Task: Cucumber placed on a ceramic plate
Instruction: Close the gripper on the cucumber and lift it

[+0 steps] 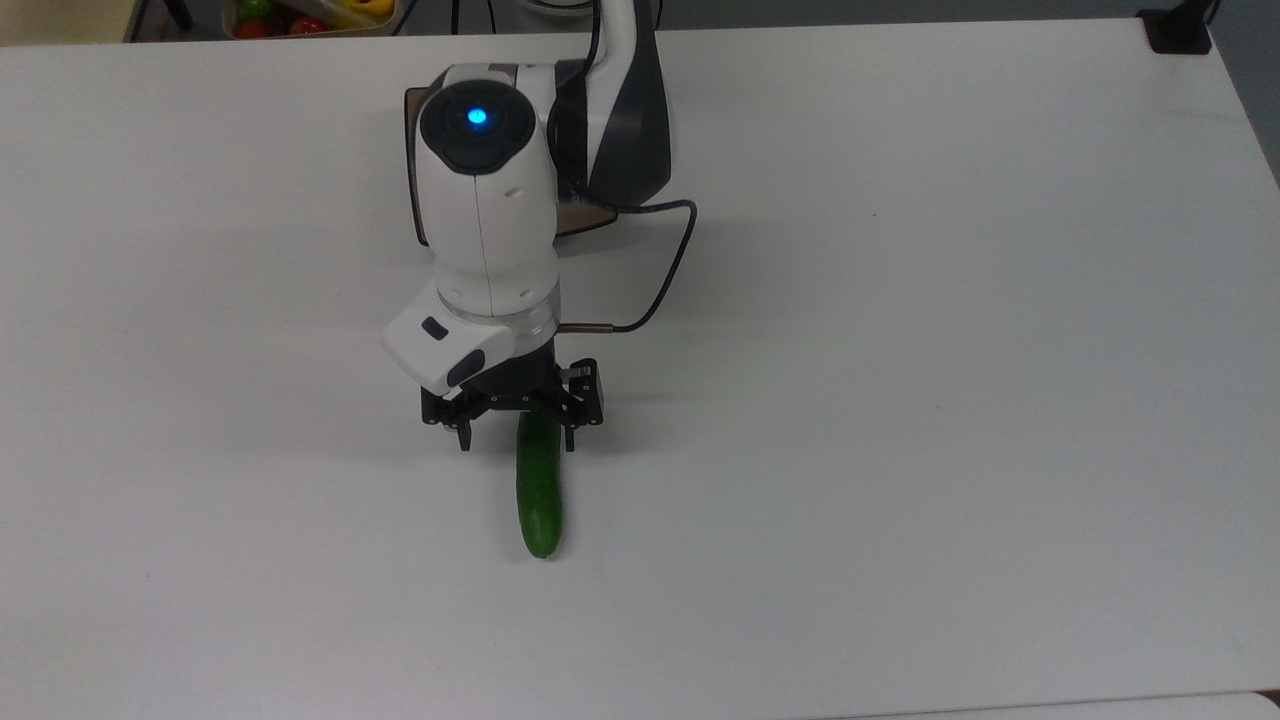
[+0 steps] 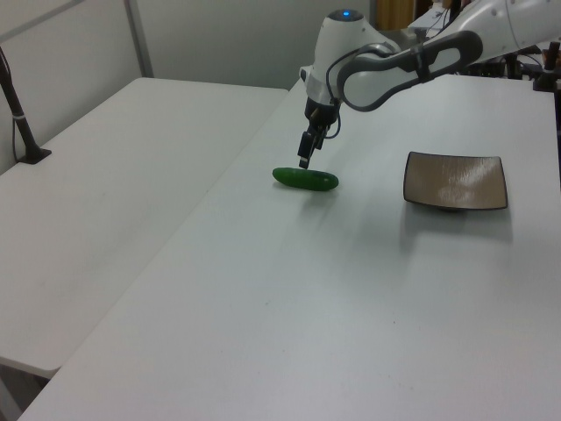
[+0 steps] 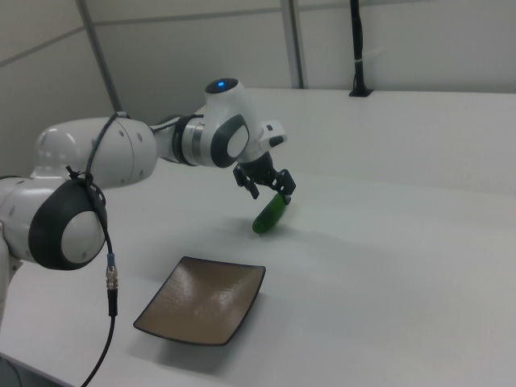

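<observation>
The gripper [image 1: 515, 437], jaws wide and empty, straddles the cucumber [image 1: 539, 495] near its far end, probably just above it; next: descend, close.

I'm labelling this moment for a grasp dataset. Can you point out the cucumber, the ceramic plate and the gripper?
cucumber [image 1: 539, 500], top view, on the middle of its bare green length.
ceramic plate [image 2: 456, 180], left view, on its bare brown centre.
gripper [image 1: 514, 439], top view, midway between its open fingertips, which straddle the cucumber's upper end.

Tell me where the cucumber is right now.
The cucumber lies on the white table in the top view's lower centre, its far end between the gripper's open jaws.
</observation>
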You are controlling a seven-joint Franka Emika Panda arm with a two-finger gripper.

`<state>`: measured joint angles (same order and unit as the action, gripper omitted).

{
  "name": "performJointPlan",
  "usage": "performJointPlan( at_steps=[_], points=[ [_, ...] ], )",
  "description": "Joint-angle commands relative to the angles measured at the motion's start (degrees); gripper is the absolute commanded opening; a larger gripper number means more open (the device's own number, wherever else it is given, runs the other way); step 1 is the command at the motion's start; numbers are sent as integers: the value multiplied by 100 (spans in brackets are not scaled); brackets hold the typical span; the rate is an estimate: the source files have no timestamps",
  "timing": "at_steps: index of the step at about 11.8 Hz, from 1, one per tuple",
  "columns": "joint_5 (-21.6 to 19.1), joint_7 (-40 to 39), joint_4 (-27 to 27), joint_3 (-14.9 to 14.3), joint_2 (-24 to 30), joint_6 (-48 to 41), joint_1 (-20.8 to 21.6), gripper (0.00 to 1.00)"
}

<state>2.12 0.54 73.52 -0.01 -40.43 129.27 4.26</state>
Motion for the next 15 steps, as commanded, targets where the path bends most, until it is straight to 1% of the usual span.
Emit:
performJointPlan(
  at_steps=[1,2,3,4,5,6,7,8,9,10,12,15],
  points=[
    [366,340,-172,10,-307,264,57,100],
    [542,385,-163,106,-404,335,57,100],
    [665,385,-163,133,-457,344,49,97],
    [710,385,-154,142,-466,362,49,92],
    [737,385,-137,168,-466,362,49,78],
    [746,377,-136,168,-466,362,49,61],
    [746,377,-128,177,-466,362,49,47],
    [754,377,-128,177,-466,353,49,29],
    [763,368,-128,177,-457,353,49,18],
    [772,368,-128,177,-422,336,49,13],
    [746,359,-58,186,-143,257,14,12],
    [649,350,424,186,717,134,-13,13]
  ],
)
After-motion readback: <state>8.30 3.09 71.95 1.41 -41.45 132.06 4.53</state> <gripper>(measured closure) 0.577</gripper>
